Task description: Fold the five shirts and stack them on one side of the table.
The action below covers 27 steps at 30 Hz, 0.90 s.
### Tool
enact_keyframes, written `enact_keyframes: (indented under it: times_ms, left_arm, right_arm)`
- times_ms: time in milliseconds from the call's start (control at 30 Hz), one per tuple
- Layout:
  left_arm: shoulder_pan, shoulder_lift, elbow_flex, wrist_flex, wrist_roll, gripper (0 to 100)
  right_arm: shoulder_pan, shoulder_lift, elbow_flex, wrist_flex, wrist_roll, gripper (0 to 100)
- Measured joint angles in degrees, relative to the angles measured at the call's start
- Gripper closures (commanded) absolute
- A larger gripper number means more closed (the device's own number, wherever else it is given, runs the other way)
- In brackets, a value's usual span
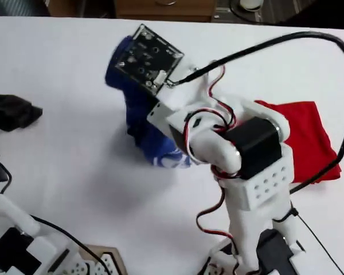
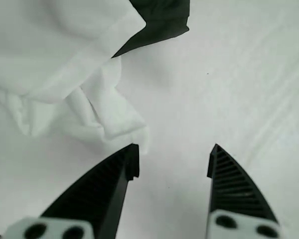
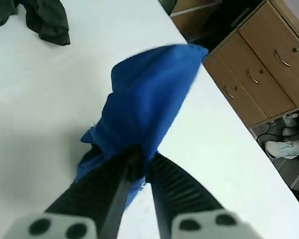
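Observation:
My right gripper [image 3: 142, 162] is shut on a bunched blue shirt [image 3: 149, 99] and holds it up off the white table. From above, the blue shirt [image 1: 140, 129] hangs below that arm's wrist near the table's middle, its lower end touching the surface. A folded red shirt [image 1: 307, 134] lies flat to the right, partly behind the arm. A crumpled black shirt [image 1: 11, 112] sits at the left edge. My left gripper [image 2: 172, 159] stands open just over the table, beside a rumpled white shirt [image 2: 65, 64] with the black shirt [image 2: 159, 20] beyond it.
A black cable [image 1: 309, 40] arcs over the right half of the table. Wooden drawers [image 3: 259, 64] stand past the table's far edge [image 3: 224, 109]. The left arm's base [image 1: 23, 240] is at the near left corner. Bare table [image 1: 63, 166] lies between the arms.

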<state>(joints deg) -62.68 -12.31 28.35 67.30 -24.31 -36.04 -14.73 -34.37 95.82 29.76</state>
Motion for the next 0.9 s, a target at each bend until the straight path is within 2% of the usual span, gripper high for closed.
enact_keyframes:
  times_ms: [167,367,533,600,767,900]
  left_arm:
    - [0.00,0.00,0.00,0.00,0.00,75]
    - [0.00,0.00,0.00,0.00,0.00,75]
    - [2.11,0.00,0.00,0.00,0.00,75]
    - [3.60,0.00,0.00,0.00,0.00,75]
    - [6.95,0.00,0.00,0.00,0.00,75]
    - [9.23,0.00,0.00,0.00,0.00,75]
  right_arm:
    - [6.07,1.41,3.43,-0.18,0.00,97.5]
    - [13.36,9.85,14.15,-2.29,0.00,96.1]
    - [15.65,16.88,20.84,-3.16,0.00,81.7]
    - [16.70,17.67,20.92,-3.16,0.00,78.5]
    - [21.80,17.32,17.85,-3.16,0.00,78.3]
    - [20.84,15.91,13.89,-3.16,-3.43,78.3]
